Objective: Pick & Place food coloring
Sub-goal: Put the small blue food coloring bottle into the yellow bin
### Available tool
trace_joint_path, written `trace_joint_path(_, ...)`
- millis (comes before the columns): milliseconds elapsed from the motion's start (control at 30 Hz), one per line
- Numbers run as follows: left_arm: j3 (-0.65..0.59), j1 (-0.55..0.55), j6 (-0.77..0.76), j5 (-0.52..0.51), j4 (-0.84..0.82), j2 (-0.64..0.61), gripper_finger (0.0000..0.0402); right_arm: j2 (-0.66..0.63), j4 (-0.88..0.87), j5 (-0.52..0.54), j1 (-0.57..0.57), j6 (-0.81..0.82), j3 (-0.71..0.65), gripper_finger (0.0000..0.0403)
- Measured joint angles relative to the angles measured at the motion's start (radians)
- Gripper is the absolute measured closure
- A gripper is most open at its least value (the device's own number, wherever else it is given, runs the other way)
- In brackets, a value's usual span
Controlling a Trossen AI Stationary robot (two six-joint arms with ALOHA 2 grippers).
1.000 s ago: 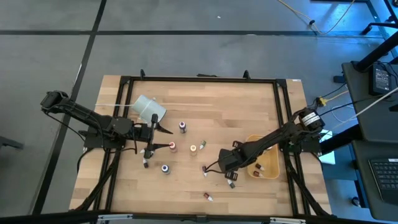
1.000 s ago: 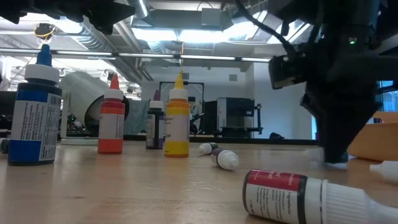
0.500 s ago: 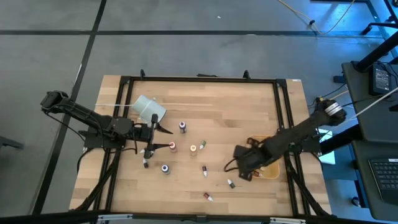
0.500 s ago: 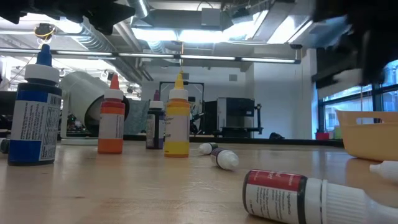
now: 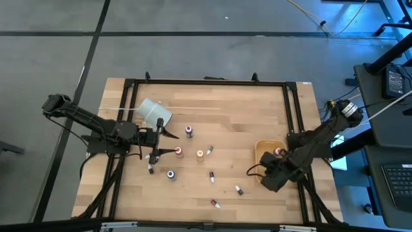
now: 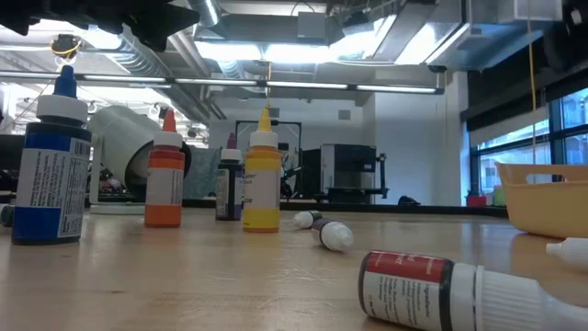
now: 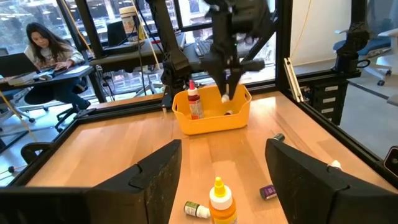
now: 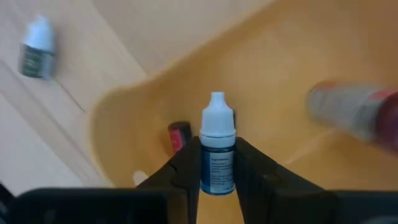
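Right gripper [image 8: 216, 177] pinches a white-capped bottle [image 8: 217, 152] upright between its fingers [image 8: 188, 168], over the yellow tray [image 5: 261, 149] at about 4 o'clock on the table [image 5: 219, 103]. A red bottle [image 7: 194, 102] stands in the tray; another lies on its floor. Left gripper [image 7: 221, 171] hangs at 9 o'clock, jaws wide, holding nothing, near the white cup [image 5: 154, 112]. More bottles sit scattered mid-table: orange [image 6: 165, 175], yellow [image 6: 262, 175] and blue [image 6: 50, 170] upright, a red-labelled one [image 6: 441, 287] lying flat.
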Motion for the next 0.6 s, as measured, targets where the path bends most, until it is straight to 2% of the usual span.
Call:
trace_joint_path(267,0.000,0.000,0.000,0.000,0.002,0.000,0.0174,0.000,0.132,-0.078,-0.012,0.001,-0.133,0.0320)
trace_joint_path(600,0.000,0.000,0.000,0.000,0.005,0.000,0.0171,0.000,0.138,-0.078,-0.012,-0.002,-0.147,0.0317)
